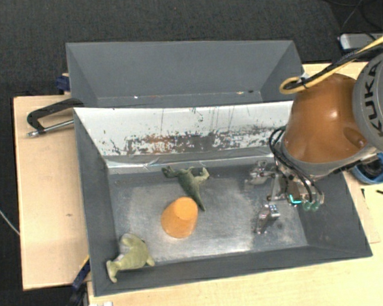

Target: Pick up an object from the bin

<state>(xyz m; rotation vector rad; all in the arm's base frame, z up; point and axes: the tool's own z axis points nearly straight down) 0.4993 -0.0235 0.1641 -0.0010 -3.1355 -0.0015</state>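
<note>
My tool hangs spread and empty near the bin's right wall, well apart from the orange cup mid-floor (green dinosaur beside it). This is the approach step, so next I'd cross over and descend.

The bin holds one orange cup, one dark green dinosaur and one pale green figure.

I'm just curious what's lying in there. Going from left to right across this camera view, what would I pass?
Pale green toy animal in the near left corner → orange cup → the robot's gripper. The dark green toy dinosaur lies just behind the cup, across the same stretch, so I leave it unplaced.
</note>
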